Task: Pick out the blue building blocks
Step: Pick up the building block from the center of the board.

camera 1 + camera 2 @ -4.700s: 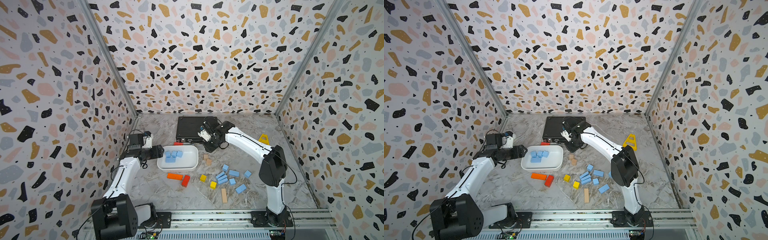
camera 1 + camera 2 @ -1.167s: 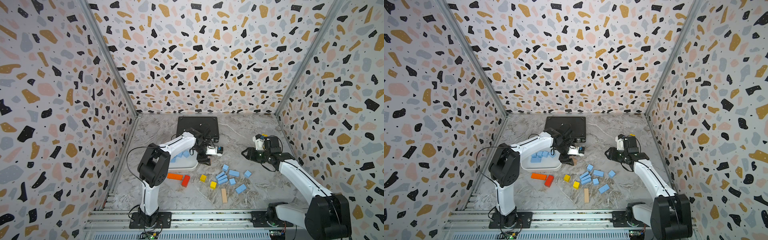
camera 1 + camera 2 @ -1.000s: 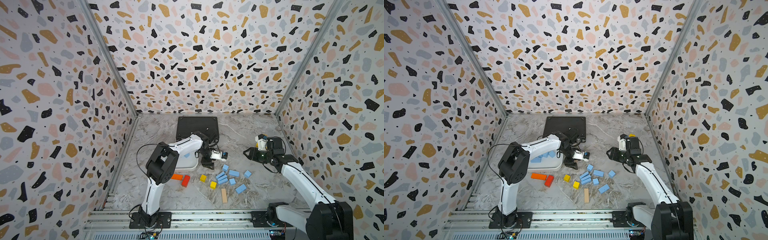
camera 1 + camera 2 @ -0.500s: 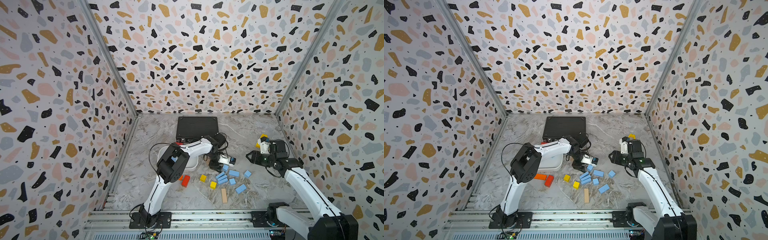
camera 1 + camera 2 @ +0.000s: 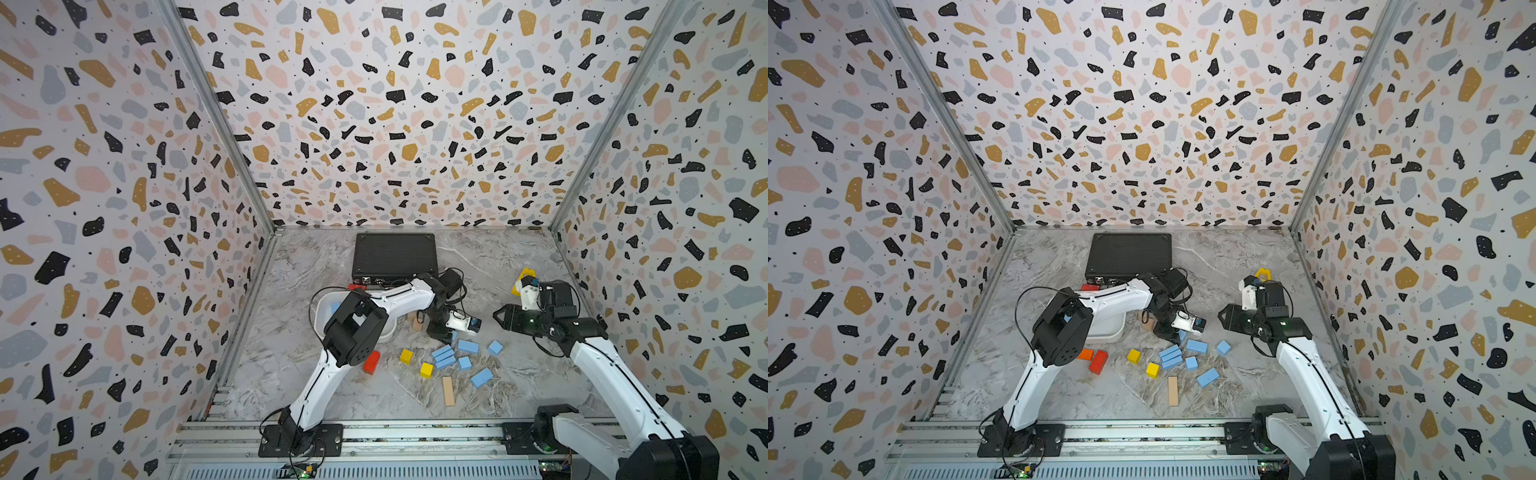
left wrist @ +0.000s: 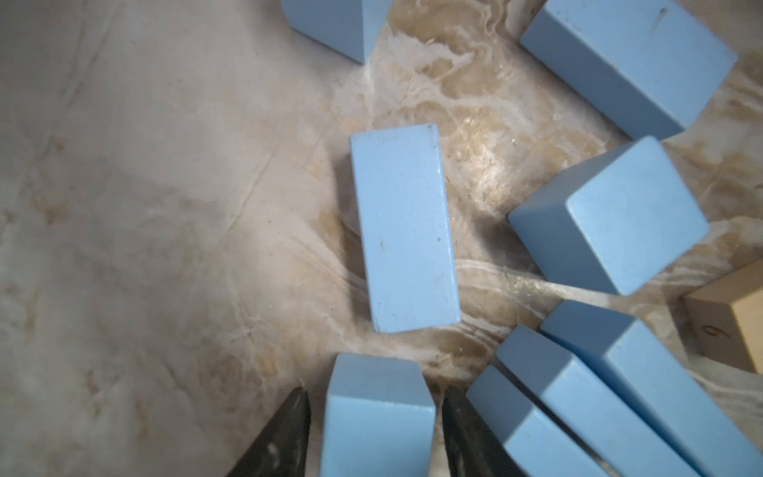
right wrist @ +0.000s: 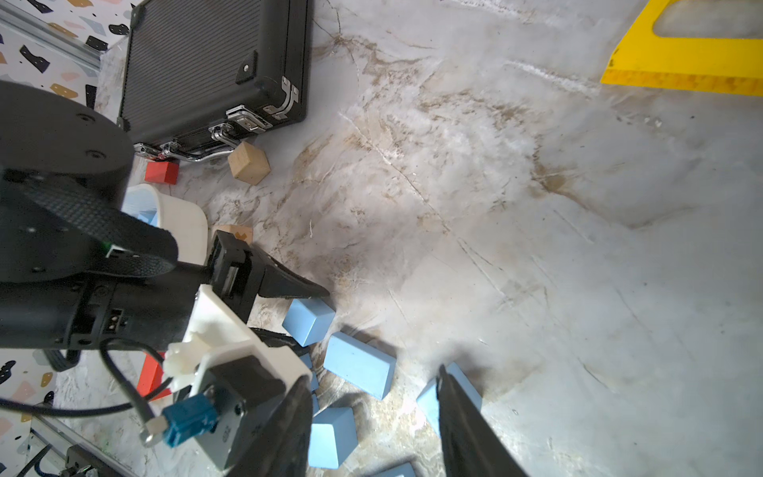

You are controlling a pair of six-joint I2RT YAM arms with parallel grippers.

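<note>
Lying in white bowl (image 7: 186, 223): blue block (image 7: 147, 216).

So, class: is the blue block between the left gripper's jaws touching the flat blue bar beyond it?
Apart. The left wrist view shows a strip of bare marble floor between the blue block and the flat blue bar.

Handwritten 6 or 9 on a wooden block; edge marks on the yellow set square (image 7: 681, 68) blurred

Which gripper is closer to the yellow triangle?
Right. The right gripper hangs just beside the yellow triangle. The left gripper is farther off toward the table's middle, its open fingers straddling a blue block.
</note>
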